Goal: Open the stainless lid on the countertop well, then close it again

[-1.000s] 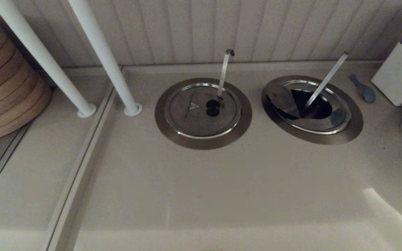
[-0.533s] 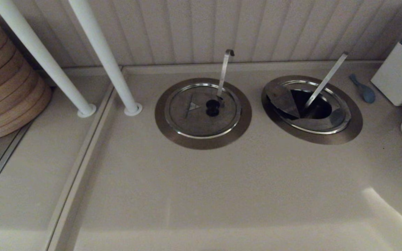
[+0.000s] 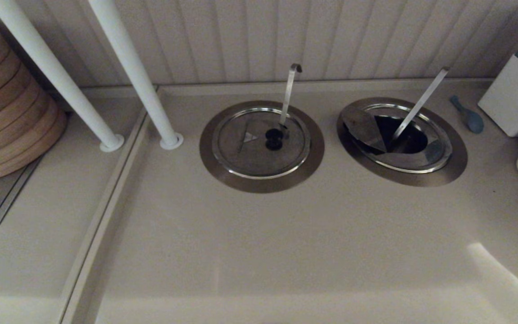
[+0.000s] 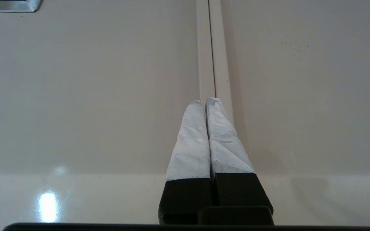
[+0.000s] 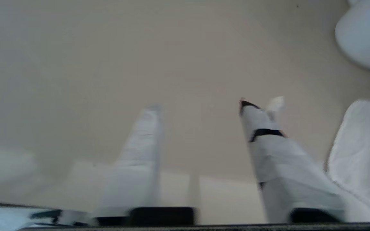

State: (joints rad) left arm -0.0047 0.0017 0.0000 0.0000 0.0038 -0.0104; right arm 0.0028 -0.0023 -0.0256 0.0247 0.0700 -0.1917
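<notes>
On countertop (image 3: 259,234), two wells, one stainless lid (image 3: 394,155) open

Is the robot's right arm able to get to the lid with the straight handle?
Probably yes. The right tool is open over bare counter, and nothing stands before the stainless lid, already tipped into its well.

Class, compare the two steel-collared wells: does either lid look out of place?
Yes. The right well's stainless lid sits askew, tilted on the collar, leaving the countertop well dark and open. The left lid lies flat and closed.
</notes>
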